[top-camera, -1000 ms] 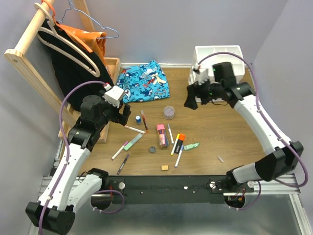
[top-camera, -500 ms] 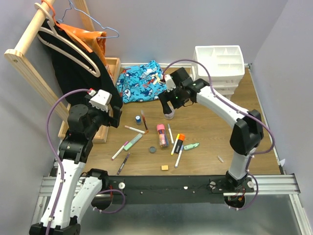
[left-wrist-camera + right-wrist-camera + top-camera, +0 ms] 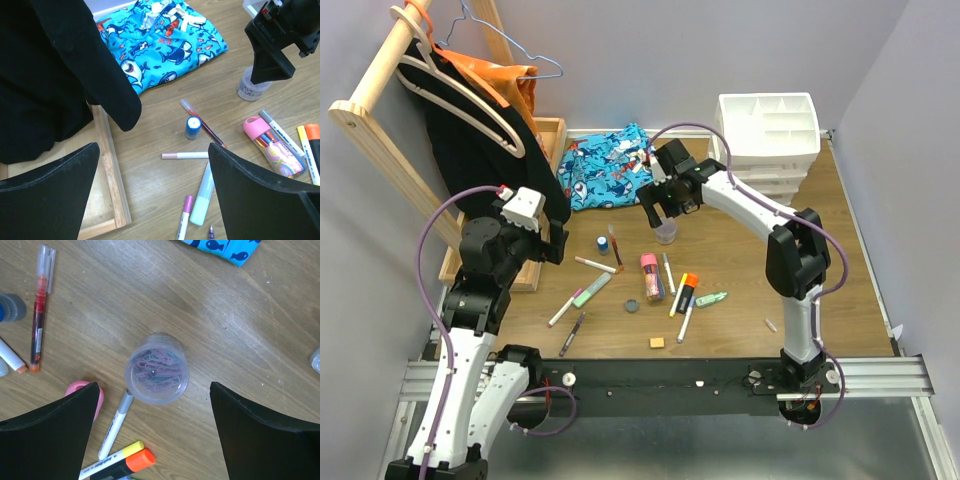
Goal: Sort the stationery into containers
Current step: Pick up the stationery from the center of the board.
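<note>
Pens, markers and highlighters lie scattered mid-table around a pink glitter tube (image 3: pixel 651 276), with a tan eraser cube (image 3: pixel 657 342) nearer the front. A small clear jar (image 3: pixel 666 232) of paper clips stands behind them. My right gripper (image 3: pixel 660 212) is open and empty, hovering just above the jar (image 3: pixel 157 368), its fingers apart on either side in the right wrist view (image 3: pixel 154 390). My left gripper (image 3: pixel 558 243) is open and empty above bare wood (image 3: pixel 154 147), left of a pink-capped white pen (image 3: pixel 185 155) and a mint highlighter (image 3: pixel 202 200). The white organiser (image 3: pixel 770 130) stands at the back right.
A blue shark-patterned cloth (image 3: pixel 613 168) lies at the back centre. A wooden tray (image 3: pixel 112 170) and a clothes rack with black and orange garments (image 3: pixel 470 120) fill the left side. A small blue-capped bottle (image 3: pixel 603 244) and a red pen (image 3: pixel 615 245) lie near the left gripper.
My right arm swung left from the organiser and now sits over the jar. My left arm drew back to the left, away from the pens.
</note>
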